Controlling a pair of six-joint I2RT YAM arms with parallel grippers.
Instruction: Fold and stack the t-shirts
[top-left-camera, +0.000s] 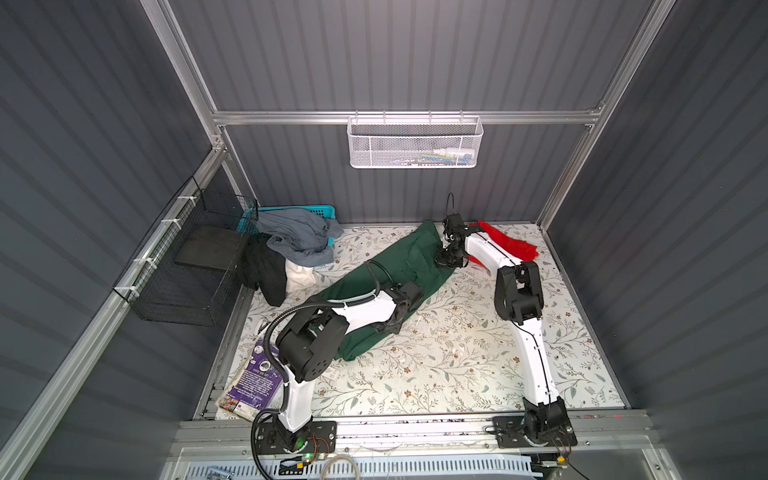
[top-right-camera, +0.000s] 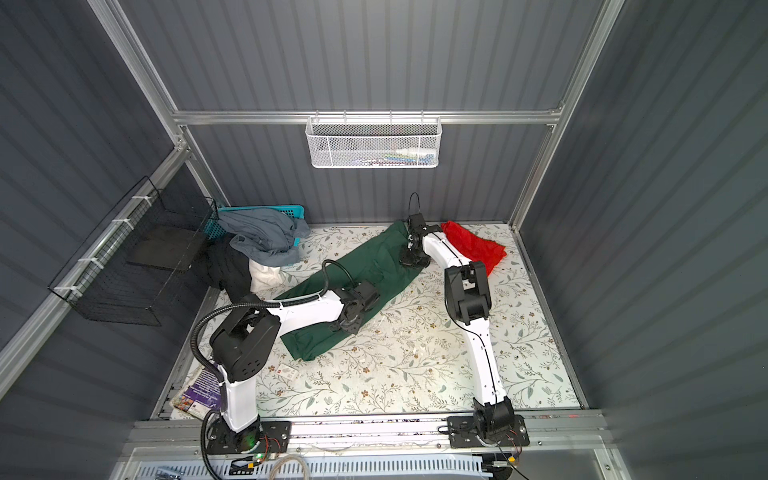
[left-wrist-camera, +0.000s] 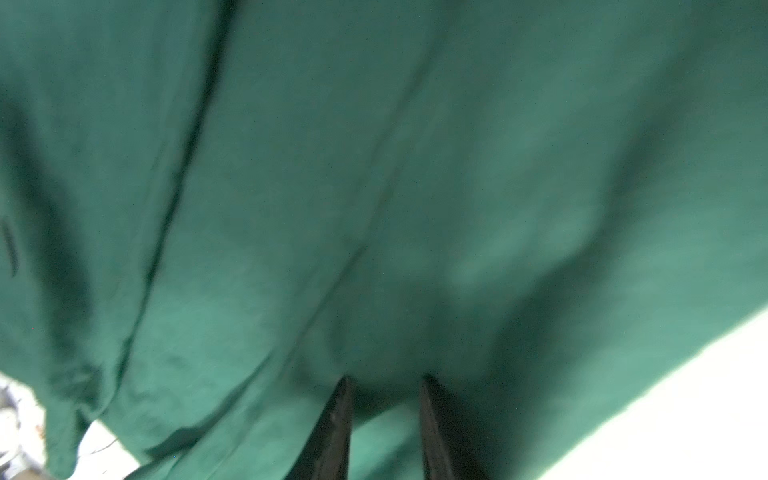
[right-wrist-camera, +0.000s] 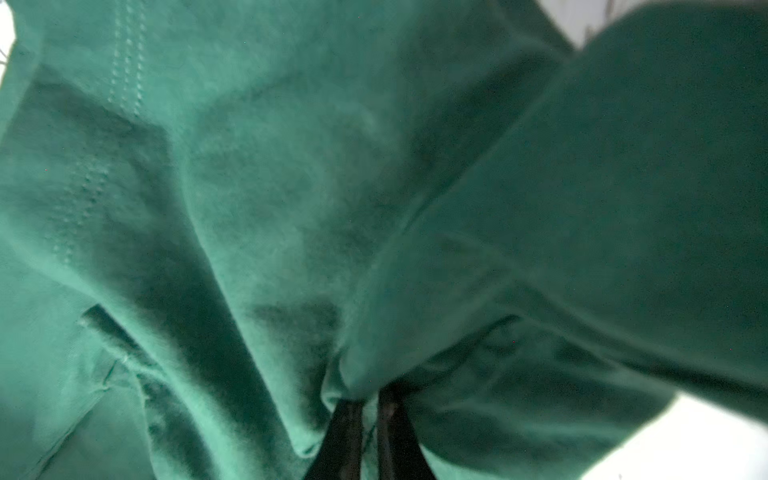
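A: What lies at the left?

B: A black wire basket hangs on the side wall. A purple booklet sits at the near left corner of the worktop. At the far left corner a grey garment spills from a blue basket, with a black garment and a white garment heaped just beside it.

A: And the shirts?

B: The dark green t-shirt lies in a long slant across the middle. The left arm crosses its near end, and the left gripper presses into it with its fingers a little apart. I cannot tell whether they pinch the cloth. The right gripper is clenched on a bunched fold at the shirt's far end. The red t-shirt lies crumpled at the far right, partly hidden behind the right arm.

A: Anything overhead?

B: A white mesh basket hangs on the rear rail.

A: Any writing?

B: The booklet's print is too small to read. In a top view, a small white card near the left arm carries a red mark, also unreadable.
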